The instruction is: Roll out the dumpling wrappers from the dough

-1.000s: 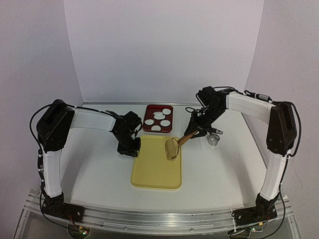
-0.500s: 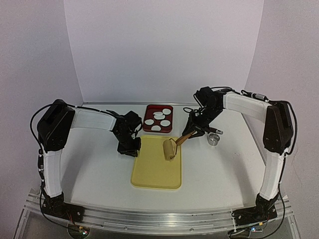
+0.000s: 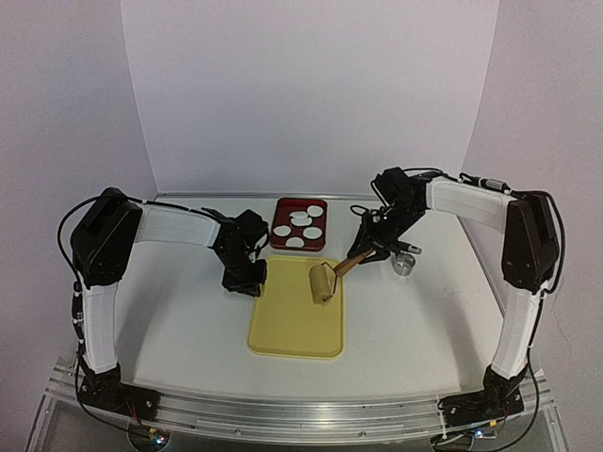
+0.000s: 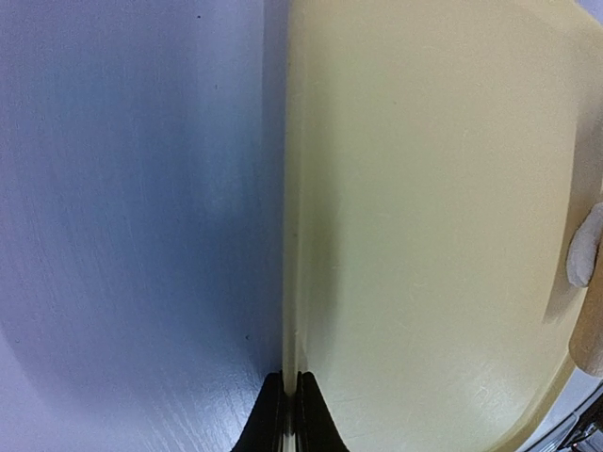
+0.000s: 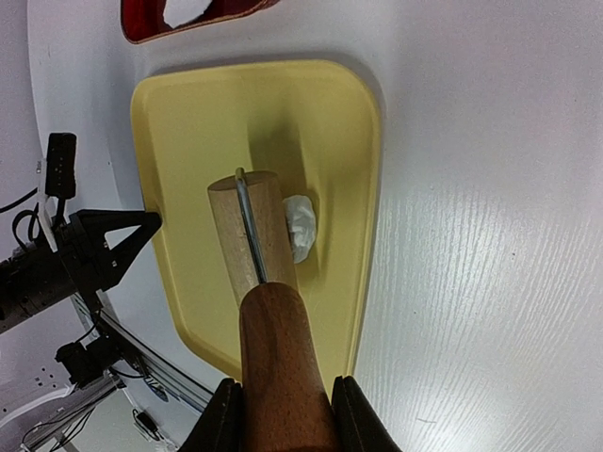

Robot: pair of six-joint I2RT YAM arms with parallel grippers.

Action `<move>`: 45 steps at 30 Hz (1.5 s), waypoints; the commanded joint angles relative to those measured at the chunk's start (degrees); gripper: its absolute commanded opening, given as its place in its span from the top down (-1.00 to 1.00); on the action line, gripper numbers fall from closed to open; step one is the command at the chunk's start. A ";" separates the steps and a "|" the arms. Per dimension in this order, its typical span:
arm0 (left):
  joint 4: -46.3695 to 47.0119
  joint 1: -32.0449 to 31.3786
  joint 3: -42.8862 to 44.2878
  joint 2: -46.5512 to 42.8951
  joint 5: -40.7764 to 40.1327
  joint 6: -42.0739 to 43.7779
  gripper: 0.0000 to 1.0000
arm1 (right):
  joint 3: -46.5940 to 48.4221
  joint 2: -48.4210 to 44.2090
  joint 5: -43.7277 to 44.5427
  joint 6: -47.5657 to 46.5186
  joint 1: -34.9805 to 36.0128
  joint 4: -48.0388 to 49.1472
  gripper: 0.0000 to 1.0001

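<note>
A small white lump of dough (image 5: 301, 229) lies on the yellow board (image 3: 294, 315), sticking out from beside the wooden roller's drum (image 5: 247, 226). The same dough (image 4: 584, 250) shows at the right edge of the left wrist view. My right gripper (image 5: 285, 403) is shut on the roller's dark wooden handle (image 5: 281, 348), with the drum (image 3: 322, 281) resting on the board's far right part. My left gripper (image 4: 290, 400) is shut on the board's left rim (image 4: 290, 235). Several round white dumpling wrappers (image 3: 300, 226) lie in the red tray (image 3: 279, 243) behind the board.
A small metal ring cutter (image 3: 404, 265) stands on the white table to the right of the roller. The red tray's corner (image 5: 141, 30) shows at the top of the right wrist view. White walls close in the back and sides.
The roller's drum has stayed in about the same spot on the board with the right gripper. The left gripper has stayed in place on the board's rim.
</note>
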 commanded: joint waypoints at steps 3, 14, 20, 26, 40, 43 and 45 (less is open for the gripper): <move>0.16 -0.02 0.34 0.84 -2.26 -0.30 1.00 | -6.77 3.63 23.82 -1.45 -3.38 -12.66 1.00; 0.88 0.00 -0.55 0.37 -2.08 -0.51 1.00 | -7.58 5.81 24.75 -0.83 -3.65 -11.89 1.00; 1.16 -0.01 -0.80 0.18 -2.19 -0.67 1.00 | -10.33 7.45 27.11 0.32 -3.81 -11.80 1.00; 1.94 0.00 -1.85 -0.68 -2.17 -1.09 1.00 | -11.56 7.52 27.65 0.74 -4.60 -11.52 1.00; 2.88 0.00 -3.09 -1.49 -1.67 -0.50 1.00 | -13.85 9.78 31.49 1.45 -5.38 -11.02 1.00; 2.95 0.00 -2.97 -1.36 -1.37 -0.35 1.00 | -13.90 11.04 31.92 1.50 -4.89 -10.75 1.00; 2.97 -0.01 -2.93 -1.38 -1.36 -0.28 1.00 | -13.90 11.93 32.20 1.57 -4.40 -10.64 1.00</move>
